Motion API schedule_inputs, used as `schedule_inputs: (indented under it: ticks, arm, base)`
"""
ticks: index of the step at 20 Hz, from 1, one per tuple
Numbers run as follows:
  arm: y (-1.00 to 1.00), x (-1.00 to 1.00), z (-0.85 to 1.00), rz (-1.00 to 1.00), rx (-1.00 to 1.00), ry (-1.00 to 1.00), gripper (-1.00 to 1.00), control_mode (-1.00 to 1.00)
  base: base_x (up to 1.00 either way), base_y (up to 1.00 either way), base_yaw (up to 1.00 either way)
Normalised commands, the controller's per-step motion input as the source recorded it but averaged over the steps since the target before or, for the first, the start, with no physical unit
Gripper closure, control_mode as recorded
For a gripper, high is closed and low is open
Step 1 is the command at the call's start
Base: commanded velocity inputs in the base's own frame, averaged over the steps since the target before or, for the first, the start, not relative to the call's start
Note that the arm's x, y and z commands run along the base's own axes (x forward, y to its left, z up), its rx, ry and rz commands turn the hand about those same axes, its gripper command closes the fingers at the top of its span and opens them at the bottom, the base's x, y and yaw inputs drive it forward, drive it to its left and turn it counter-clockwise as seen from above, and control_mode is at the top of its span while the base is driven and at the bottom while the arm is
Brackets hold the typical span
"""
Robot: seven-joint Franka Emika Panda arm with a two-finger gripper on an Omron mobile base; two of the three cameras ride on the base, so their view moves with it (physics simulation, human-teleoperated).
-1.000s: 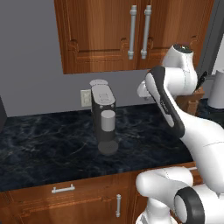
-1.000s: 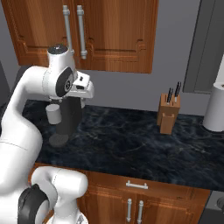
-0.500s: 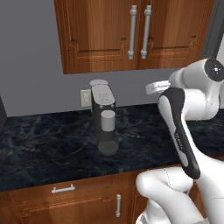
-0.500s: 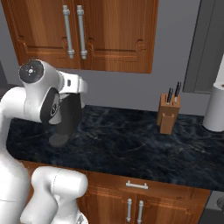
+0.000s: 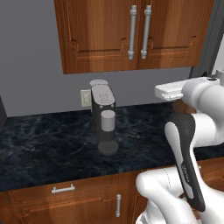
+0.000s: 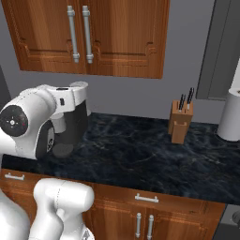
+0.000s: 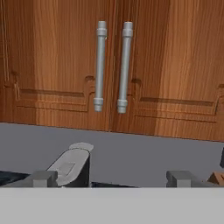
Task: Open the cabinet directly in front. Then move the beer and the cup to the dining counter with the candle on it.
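The cabinet (image 7: 113,70) hangs on the wall straight ahead, both doors shut, its two silver handles (image 7: 112,65) side by side at the middle seam. The fingers (image 7: 111,178) stand wide apart, holding nothing, well short of the handles. Below, on the black surface (image 5: 52,144), stands a coffee machine (image 5: 103,116) — right under the doors. Farther right sit a knife block (image 6: 180,121) and a white cylinder (image 6: 230,117).

Closed cabinet (image 7: 166,65) doors ahead, two vertical silver handles (image 7: 100,65) side by side, coffee machine (image 7: 72,164) below
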Motion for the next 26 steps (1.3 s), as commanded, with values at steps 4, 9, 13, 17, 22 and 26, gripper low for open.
schedule_inputs:
  ticks: [4,9,13,17,22,26]
  arm:
    - [0.00,-0.27,0.16,0.00,0.00,-0.24,-1.00,-1.00]
    - [0.00,0.00,0.04,0.00,0.00,-0.02,-1.00,-1.00]
    - [0.00,0.00,0.51,0.00,0.00,-0.14,-1.00,-1.00]
    - [0.00,0.01,0.70,0.00,0.00,-0.20,-1.00,-1.00]
    - [0.00,0.17,0.50,0.00,0.00,-0.13,-1.00,-1.00]
    - [0.00,0.38,0.12,0.00,0.00,0.02,-1.00,-1.00]
  base:
    - [0.00,0.00,0.00]
    - [0.00,0.00,0.00]
    - [0.00,0.00,0.00]
    - [0.00,0.00,0.00]
    - [0.00,0.00,0.00]
    - [0.00,0.00,0.00]
